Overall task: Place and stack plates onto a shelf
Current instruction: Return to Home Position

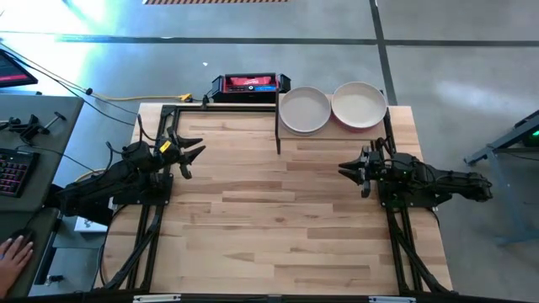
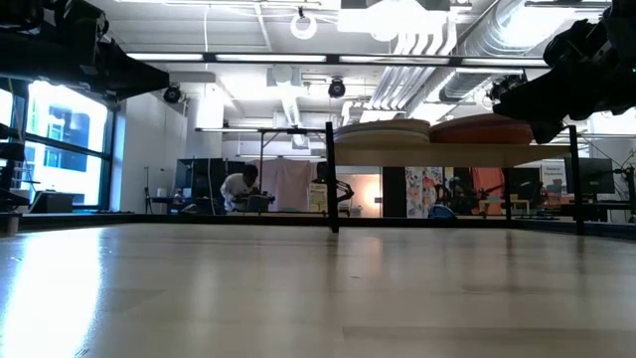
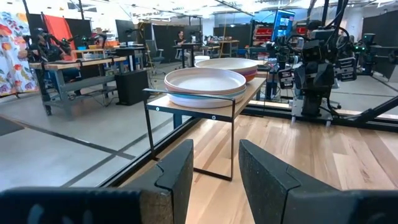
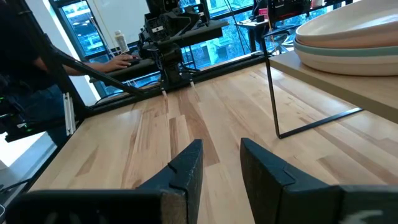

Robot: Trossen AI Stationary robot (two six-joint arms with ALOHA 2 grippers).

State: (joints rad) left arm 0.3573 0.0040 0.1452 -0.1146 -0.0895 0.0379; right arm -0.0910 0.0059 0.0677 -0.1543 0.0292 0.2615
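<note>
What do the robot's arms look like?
They are dark and jointed. Each ends in a gripper with two flat, dark, angular fingers. The left gripper has a small yellow mark behind it; the right gripper looks all dark.

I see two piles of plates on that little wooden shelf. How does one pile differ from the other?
The left pile, on the left arm's side, is topped by a greyish off-white plate, while the right pile is topped by a warmer cream one. A pale green plate shows within the left pile, and a red one peeks out under the right pile. Both piles sit level, side by side, on the shelf.
</note>
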